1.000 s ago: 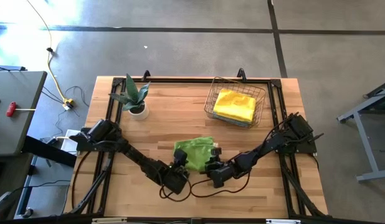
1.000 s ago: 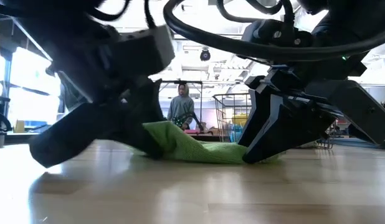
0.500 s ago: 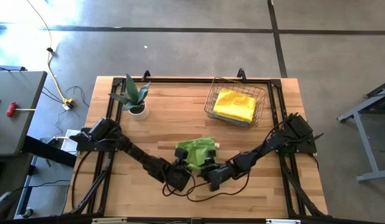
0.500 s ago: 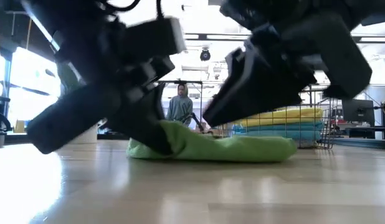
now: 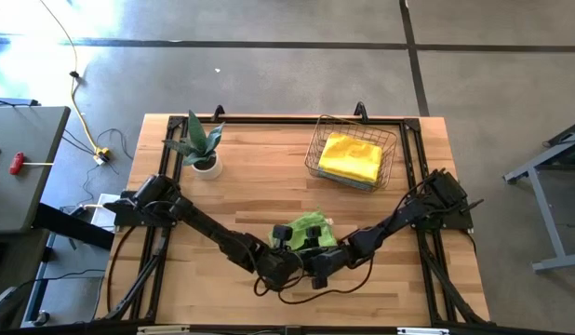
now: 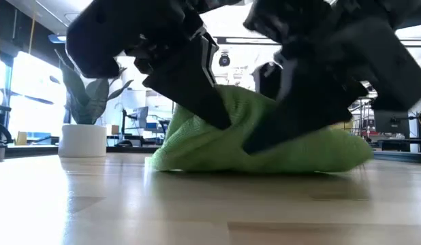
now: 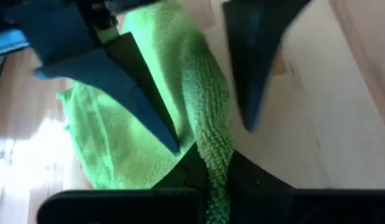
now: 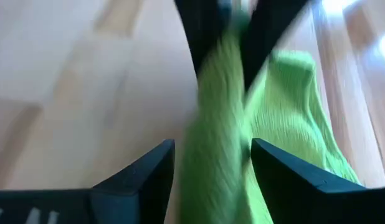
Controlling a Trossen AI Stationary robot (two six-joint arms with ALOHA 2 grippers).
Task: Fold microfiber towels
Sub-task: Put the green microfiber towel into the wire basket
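A lime green microfiber towel point(image 5: 308, 228) lies bunched on the wooden table, near the middle of its front. It rises to a hump in the low view point(image 6: 278, 146). My left gripper point(image 5: 287, 249) is at the towel's near left side and is shut on it. My right gripper point(image 5: 317, 256) is at its near right side, close beside the left one, with a raised fold of the towel between its fingers point(image 8: 214, 168). A yellow towel point(image 5: 351, 156) lies folded in the wire basket on top of a teal one. My left gripper pinches a narrow raised ridge of the green towel point(image 7: 212, 155) between its two fingers, coming slanting from the near left. The rest of the towel lies on the table beyond it. My right gripper has the same raised fold point(image 8: 217, 143) between its two fingers, and the cloth fills the gap. It comes slanting from the near right. The towel's lower part rests on the table.
The wire basket point(image 5: 317, 154) stands at the far right of the table. A small potted plant point(image 5: 204, 149) stands at the far left and shows in the low view point(image 6: 81, 136). Bare wood lies along the front edge and between the plant and the basket.
My left gripper has moved toward the table's right, closer to my right gripper, taking the towel's left part with it. The towel has shifted a little to the right, bunched up narrower and risen into a higher hump.
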